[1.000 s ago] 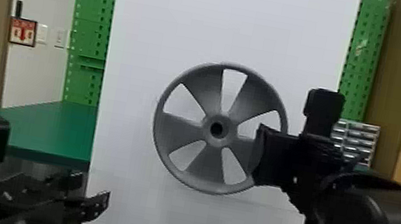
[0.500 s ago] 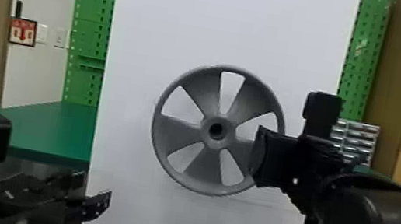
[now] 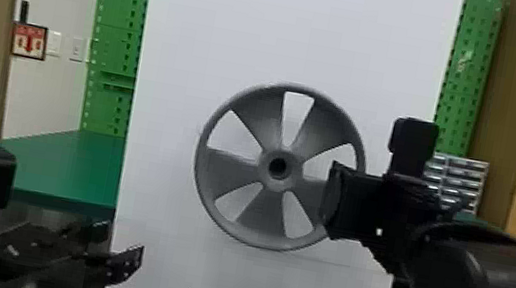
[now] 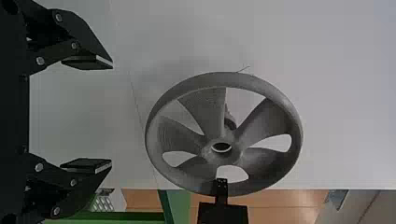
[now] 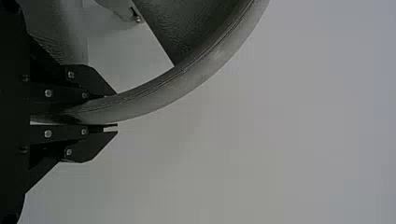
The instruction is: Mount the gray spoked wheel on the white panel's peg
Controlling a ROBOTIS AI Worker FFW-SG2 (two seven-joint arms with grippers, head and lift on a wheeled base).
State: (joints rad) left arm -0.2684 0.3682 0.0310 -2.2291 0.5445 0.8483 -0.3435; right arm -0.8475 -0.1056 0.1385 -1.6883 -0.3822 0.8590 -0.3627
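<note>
Over the last second my right gripper (image 5: pixel 116 110) has sunk a touch and edged slightly leftward on the head view, with the gray spoked wheel (image 3: pixel 260 212) following only faintly; between the latest two head frames I see hardly any shift, so I read this as fine lining-up rather than travel. The wheel stands upright, face toward me, before the white panel (image 3: pixel 222 23), its rim (image 5: pixel 187 84) held between the right jaws, which are closed down narrow on it. From the left wrist view I make out what I take for the peg (image 4: pixel 229 123) behind the wheel, through a gap between spokes and off the hub (image 4: pixel 233 154), so I judge it unmounted; that slanting angle won't tell me how far off the bore truly is. Next I'd centre the hub on the peg, then press straight in. Held at one side only, the wheel could twist if the hub catches. There's bare panel above and below the wheel, and space toward the panel's left edge; my right arm crosses its right edge. The left gripper (image 4: pixel 112 113), jaws wide and holding nothing, waits low by the left edge, clear of the rim.
</note>
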